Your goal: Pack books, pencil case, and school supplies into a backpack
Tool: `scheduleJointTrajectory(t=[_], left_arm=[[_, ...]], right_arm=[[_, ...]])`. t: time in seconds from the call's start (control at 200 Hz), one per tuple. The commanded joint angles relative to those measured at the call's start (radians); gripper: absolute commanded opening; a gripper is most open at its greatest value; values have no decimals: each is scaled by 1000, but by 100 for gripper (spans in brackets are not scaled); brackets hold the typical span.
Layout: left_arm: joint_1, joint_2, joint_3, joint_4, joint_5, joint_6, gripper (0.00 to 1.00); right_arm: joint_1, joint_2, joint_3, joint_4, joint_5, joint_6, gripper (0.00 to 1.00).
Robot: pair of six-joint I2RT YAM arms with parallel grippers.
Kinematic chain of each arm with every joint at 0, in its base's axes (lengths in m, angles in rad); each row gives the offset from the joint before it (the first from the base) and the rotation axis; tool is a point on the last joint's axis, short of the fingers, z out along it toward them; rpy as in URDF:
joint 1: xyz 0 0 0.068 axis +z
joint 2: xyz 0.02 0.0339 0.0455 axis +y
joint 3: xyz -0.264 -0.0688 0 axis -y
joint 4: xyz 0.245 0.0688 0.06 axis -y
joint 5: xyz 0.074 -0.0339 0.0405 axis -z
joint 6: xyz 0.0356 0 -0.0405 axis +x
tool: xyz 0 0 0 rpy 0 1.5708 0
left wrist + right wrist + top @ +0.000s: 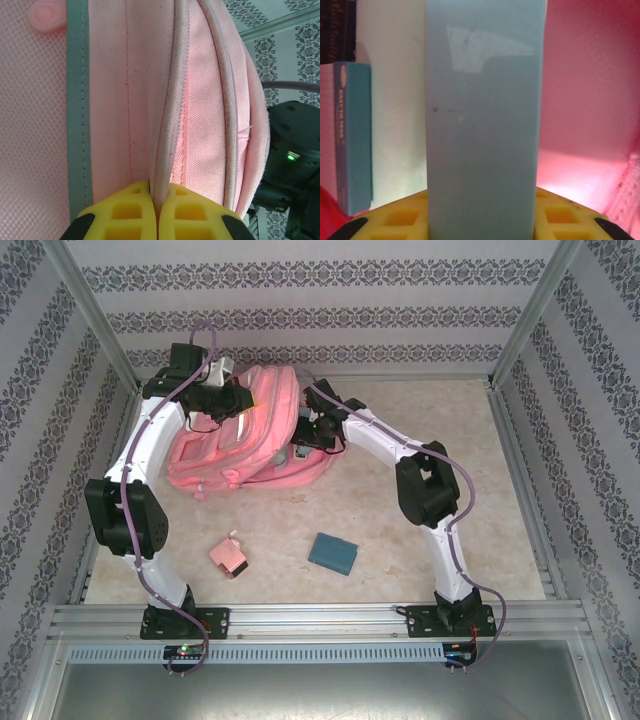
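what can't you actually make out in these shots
- Top external: the inside of the backpack, hidden by its own fabric.
- Right wrist: the pale blue-green slab in the right gripper runs off the top edge. Which supply it is is unclear, and it blocks what lies behind.
- Right wrist: print on the blue spine, too small.
- Left wrist: backpack cut off on all sides but the right; the left gripper pinches a seam.

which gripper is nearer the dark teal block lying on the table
right. the right gripper, holding a pale blue rectangle in the backpack's mouth, is beyond the dark teal block; the left gripper pinches the backpack's seam further back and left
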State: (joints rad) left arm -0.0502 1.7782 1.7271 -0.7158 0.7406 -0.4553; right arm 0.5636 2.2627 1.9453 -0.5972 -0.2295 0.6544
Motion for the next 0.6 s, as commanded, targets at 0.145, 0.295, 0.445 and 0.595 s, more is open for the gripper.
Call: scheduleJointTrajectory(t=[0.145,0.295,0.445,0.595], left_arm=[[-1,-58,9,88,90,-23,0],[-2,-53,15,92,92,-28,0],[-2,-53,15,89,88,-22,0],[-3,-53,12,85,85,-17,0]], right_arm=[[24,118,232,-150,82,-16,26],[39,140,290,-172,74,-18,59],[44,88,252,-130,38,-13,67],[34,-2,181,-121,69,-10,68]])
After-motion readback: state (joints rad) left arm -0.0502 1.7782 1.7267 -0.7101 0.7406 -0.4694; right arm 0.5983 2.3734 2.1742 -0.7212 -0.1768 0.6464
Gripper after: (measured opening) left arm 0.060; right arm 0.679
